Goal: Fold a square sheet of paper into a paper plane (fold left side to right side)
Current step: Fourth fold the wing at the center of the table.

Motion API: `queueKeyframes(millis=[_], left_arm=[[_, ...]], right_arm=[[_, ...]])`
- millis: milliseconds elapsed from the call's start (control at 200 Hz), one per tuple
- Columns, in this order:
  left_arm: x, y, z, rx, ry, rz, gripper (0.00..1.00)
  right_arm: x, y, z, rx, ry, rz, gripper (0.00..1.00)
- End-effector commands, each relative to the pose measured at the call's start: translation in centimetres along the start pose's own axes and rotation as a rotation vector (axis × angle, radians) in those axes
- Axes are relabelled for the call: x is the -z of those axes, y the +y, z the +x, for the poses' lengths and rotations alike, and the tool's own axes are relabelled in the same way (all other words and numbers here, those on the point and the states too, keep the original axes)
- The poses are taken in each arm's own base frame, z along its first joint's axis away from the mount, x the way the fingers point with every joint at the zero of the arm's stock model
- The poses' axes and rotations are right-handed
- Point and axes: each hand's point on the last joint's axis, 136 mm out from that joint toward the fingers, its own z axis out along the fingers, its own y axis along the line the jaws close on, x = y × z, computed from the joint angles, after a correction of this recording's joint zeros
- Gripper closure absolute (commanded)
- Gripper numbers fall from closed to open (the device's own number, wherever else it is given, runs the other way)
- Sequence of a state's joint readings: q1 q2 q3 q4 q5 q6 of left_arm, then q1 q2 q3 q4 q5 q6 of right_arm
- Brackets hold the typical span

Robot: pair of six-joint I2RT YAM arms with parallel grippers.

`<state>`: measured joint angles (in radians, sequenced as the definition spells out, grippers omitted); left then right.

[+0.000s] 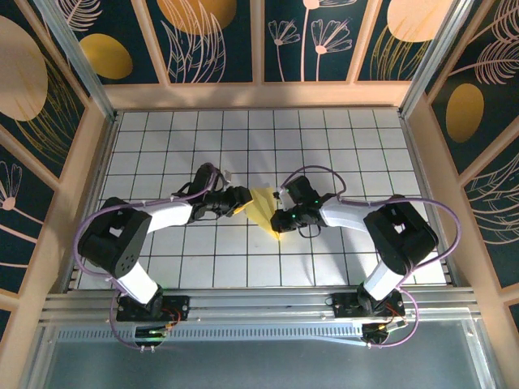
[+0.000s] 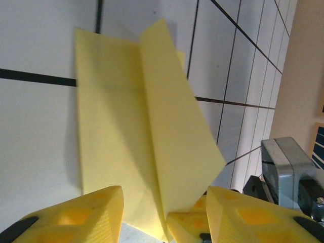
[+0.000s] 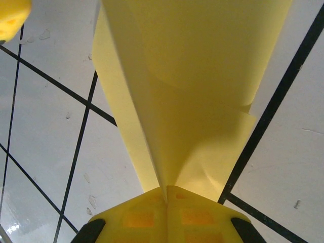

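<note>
On the gridded table [image 1: 340,138], near its middle: folded yellow paper [image 1: 261,204], partly lifted. Pinched at one end by right gripper [image 3: 166,191], fingers pressed together; left gripper [image 2: 164,205] spread, fingers clear of the raised fold.

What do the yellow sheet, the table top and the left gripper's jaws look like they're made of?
yellow sheet: thin matte paper; it holds sharp creases and one flap stands up.
table top: hard glossy white panel with black grid lines, showing smudges and glare; laminate or coated board, unclear.
left gripper jaws: matte yellow plastic, possibly printed, given fine ribbing.
</note>
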<state>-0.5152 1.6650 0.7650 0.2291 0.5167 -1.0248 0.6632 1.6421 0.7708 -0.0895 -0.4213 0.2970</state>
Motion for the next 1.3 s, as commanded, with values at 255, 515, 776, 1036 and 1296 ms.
queueKeyframes(millis=[255, 515, 776, 1036, 1296], left_arm=[[-2.7, -0.3, 0.5, 0.001, 0.055, -0.011, 0.53], [-3.8, 0.2, 0.5, -0.002, 0.076, -0.037, 0.53], [-4.4, 1.7, 0.5, -0.001, 0.088, -0.104, 0.52], [-4.7, 3.8, 0.9, -0.007, 0.101, -0.189, 0.52], [-4.7, 5.5, 1.2, -0.014, 0.109, -0.251, 0.52]], right_arm=[[-0.8, -0.2, 0.7, -0.023, 0.021, -0.046, 0.94], [-0.9, -0.2, 0.8, -0.028, 0.025, -0.054, 0.94], [-1.0, -0.3, 1.0, -0.034, 0.036, -0.055, 0.93], [-1.1, -0.1, 0.9, -0.034, 0.041, -0.067, 0.92], [-1.1, 0.0, 0.9, -0.035, 0.044, -0.07, 0.91]])
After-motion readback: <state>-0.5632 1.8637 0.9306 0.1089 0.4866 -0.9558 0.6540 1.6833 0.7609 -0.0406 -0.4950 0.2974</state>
